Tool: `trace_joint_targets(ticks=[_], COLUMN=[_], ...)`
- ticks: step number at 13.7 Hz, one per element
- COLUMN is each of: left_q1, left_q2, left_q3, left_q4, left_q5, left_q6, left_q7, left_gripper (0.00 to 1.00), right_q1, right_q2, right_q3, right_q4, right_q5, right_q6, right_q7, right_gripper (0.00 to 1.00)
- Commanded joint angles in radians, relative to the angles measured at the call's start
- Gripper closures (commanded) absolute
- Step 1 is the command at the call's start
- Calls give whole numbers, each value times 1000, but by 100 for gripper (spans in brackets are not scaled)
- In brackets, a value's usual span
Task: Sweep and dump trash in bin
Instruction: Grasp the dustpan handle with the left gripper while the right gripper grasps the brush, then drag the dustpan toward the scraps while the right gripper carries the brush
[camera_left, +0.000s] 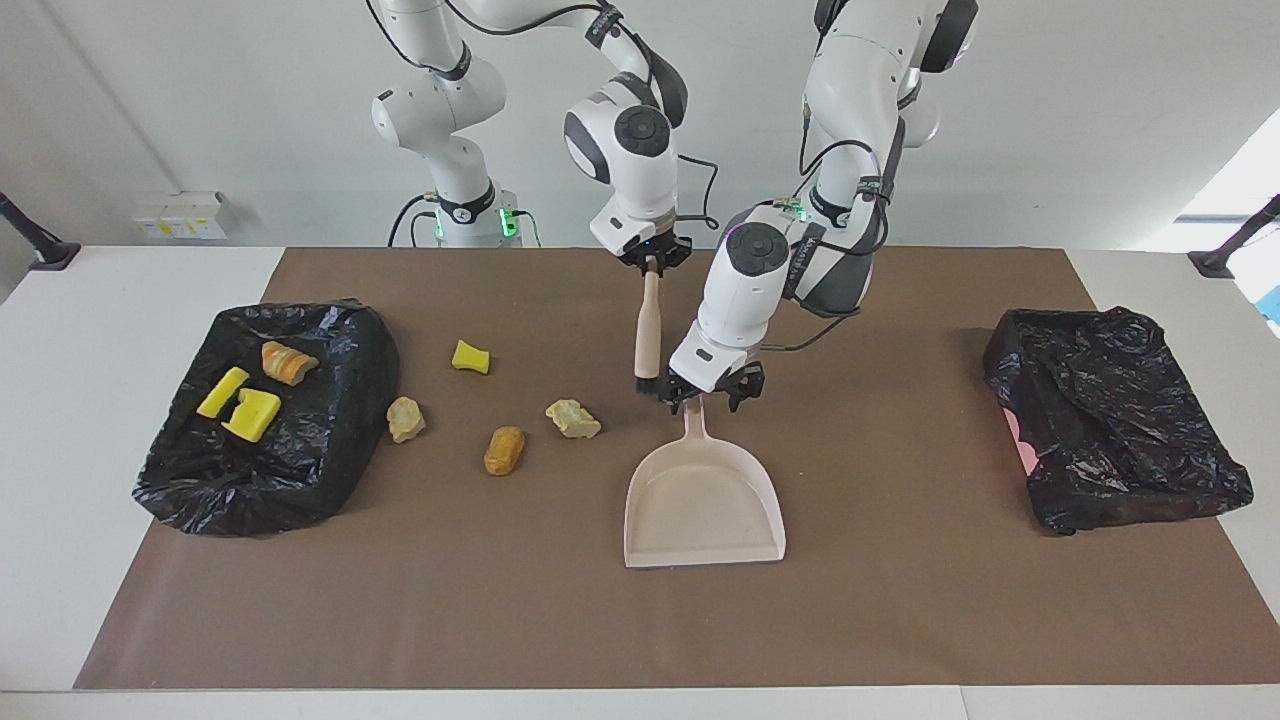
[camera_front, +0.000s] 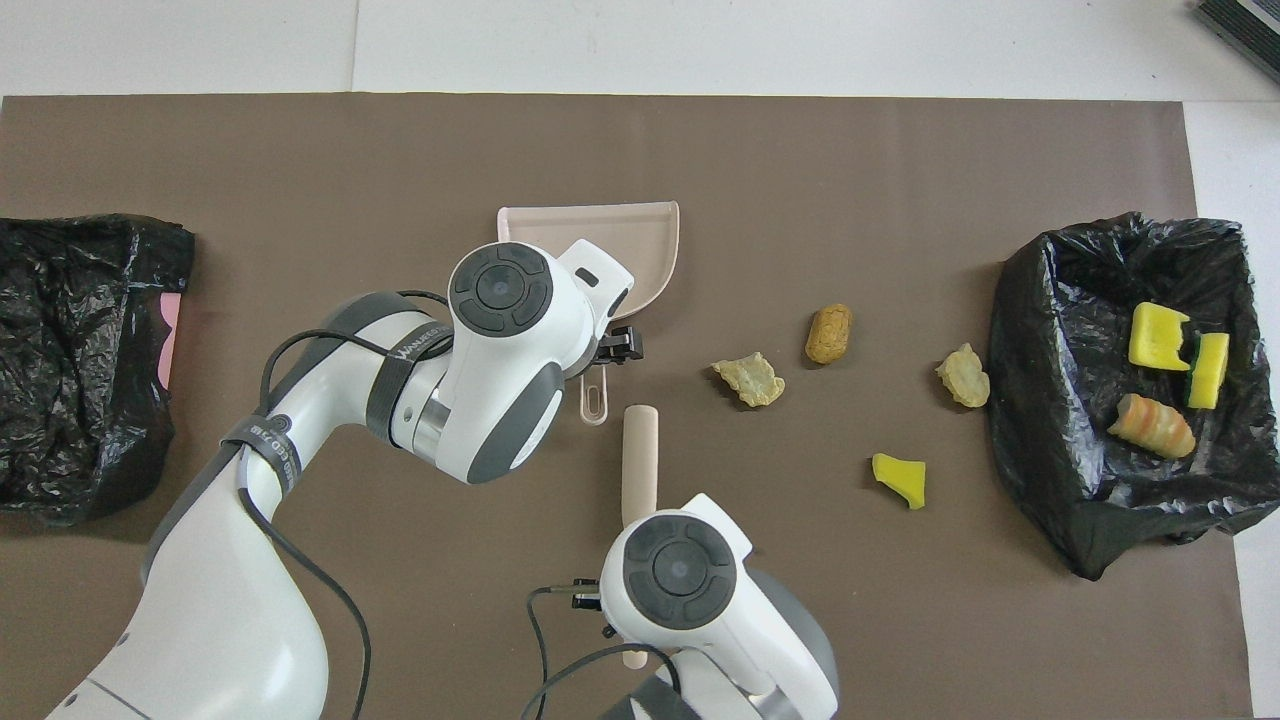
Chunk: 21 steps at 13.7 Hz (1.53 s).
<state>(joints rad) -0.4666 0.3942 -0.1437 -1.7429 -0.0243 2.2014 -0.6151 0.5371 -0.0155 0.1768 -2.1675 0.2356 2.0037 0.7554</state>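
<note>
My right gripper (camera_left: 651, 262) is shut on the top end of the beige brush (camera_left: 647, 335), which is held roughly level above the mat beside the dustpan's handle. The pale pink dustpan (camera_left: 703, 500) lies flat on the mat. My left gripper (camera_left: 705, 393) is open, its fingers still well above the dustpan's handle (camera_left: 693, 420). Several trash lumps lie loose on the mat: a yellow chunk (camera_left: 470, 357), a tan lump (camera_left: 405, 419), an orange-brown piece (camera_left: 504, 450) and a pale lump (camera_left: 573, 419). The black-bagged bin (camera_left: 330, 420) holds three more pieces.
A second black-bagged container (camera_left: 1110, 420) with a bit of pink showing sits at the left arm's end of the table. The brown mat (camera_left: 900, 620) covers the table's middle. In the overhead view the brush handle (camera_front: 640, 450) shows above the right wrist.
</note>
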Motion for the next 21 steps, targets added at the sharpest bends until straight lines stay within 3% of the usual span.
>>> trace_joint_targets(ticks=[1,3,6,9,14,17,21], left_q1=[-23,-23,-24,-23,37,110,193], left_q2=[-38,-40,-41,-44,-132,-204,-261], left_q3=[12,12,12,13,19,21,21], left_q4=[-44,-46,-44,-30,-32,-35,-41], left_q5=[-9,-9,-9,-6,-6,-6,-6], left_q6=[11,11,-26,-98,-244,-337,-416], left_q7=[-2,-2,-2,52,473,738,1068], left_gripper=[23,43,96,100,100,100,100], right_q1=[-93,-141,-230,-316,-462,-540,-568], right_q2=[-46,-47,-43,-47,-89,-135,-97], right_q3=[7,7,7,7,9,9,12], right_q4=[9,34,32,8,-86,-182,-215], right_q5=[-42,-116,-249,-329,-465,-473,-487], right_q6=[-81,-140,-200,-230,-204,-97,-20], right_q7=[-8,-18,-21,-33,-126,-204,-246], right_gripper=[100,100,100,100,100,100,100])
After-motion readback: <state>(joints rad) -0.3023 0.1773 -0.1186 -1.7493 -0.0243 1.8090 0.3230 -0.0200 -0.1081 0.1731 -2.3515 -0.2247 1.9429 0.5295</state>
